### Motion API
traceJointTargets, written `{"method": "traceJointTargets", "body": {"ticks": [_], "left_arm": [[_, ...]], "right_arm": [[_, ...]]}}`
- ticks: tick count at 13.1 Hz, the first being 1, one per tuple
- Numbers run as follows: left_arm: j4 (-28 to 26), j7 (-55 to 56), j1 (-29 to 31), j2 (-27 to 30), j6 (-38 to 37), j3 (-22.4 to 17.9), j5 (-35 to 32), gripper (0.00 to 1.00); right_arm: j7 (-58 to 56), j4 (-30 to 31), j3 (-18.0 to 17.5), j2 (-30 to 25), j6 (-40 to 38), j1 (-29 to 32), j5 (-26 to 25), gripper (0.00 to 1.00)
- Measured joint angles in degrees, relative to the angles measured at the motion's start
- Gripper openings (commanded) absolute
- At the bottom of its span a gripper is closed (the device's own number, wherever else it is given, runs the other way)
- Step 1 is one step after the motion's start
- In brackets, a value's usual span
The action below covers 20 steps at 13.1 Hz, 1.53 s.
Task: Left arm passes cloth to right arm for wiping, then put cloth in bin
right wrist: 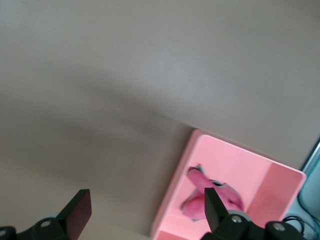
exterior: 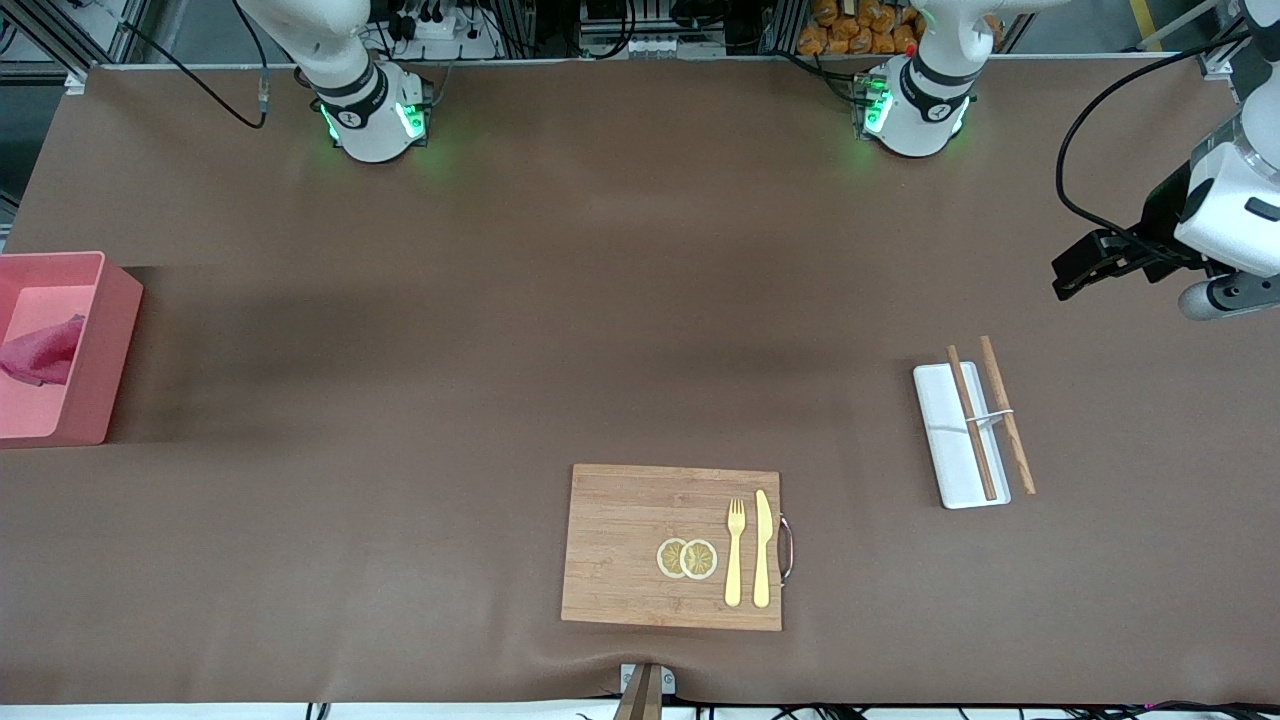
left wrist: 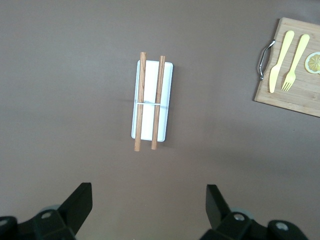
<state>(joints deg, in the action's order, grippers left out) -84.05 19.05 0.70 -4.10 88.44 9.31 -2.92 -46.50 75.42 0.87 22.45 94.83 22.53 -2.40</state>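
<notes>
Brown table covering [exterior: 600,300]: crumpled magenta-pink terry cloth [exterior: 42,352] is lodged inside salmon-pink rectangular plastic bin [exterior: 110,345] at the right arm's end; left gripper [left wrist: 149,207] and right gripper [right wrist: 147,210] are raised, fingers spread, empty.

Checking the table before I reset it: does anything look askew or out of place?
Both chopsticks lie on the white tray. The cloth sits crumpled in the bin. Both grippers hang open and empty.
</notes>
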Motion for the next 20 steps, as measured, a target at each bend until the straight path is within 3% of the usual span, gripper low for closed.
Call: {"method": "traceJointTargets", "body": {"ticks": [3, 13, 17, 20], "left_arm": [[0.0, 0.0, 0.0, 0.0, 0.0, -0.1, 0.0, 1.00], [0.0, 0.0, 0.1, 0.0, 0.0, -0.2, 0.0, 1.00], [0.0, 0.0, 0.1, 0.0, 0.0, -0.2, 0.0, 1.00], [0.1, 0.0, 0.1, 0.0, 0.0, -0.2, 0.0, 1.00]], "right_arm": [[9.7, -4.0, -0.1, -0.2, -7.6, -7.1, -0.1, 1.00], [36.8, -4.6, -0.2, -5.5, -15.7, -20.5, -0.2, 1.00], [40.2, -1.7, 0.1, -10.8, -16.0, -21.9, -0.2, 1.00], [40.2, 6.8, 0.6, -19.0, -13.1, -21.6, 0.1, 1.00]]}}
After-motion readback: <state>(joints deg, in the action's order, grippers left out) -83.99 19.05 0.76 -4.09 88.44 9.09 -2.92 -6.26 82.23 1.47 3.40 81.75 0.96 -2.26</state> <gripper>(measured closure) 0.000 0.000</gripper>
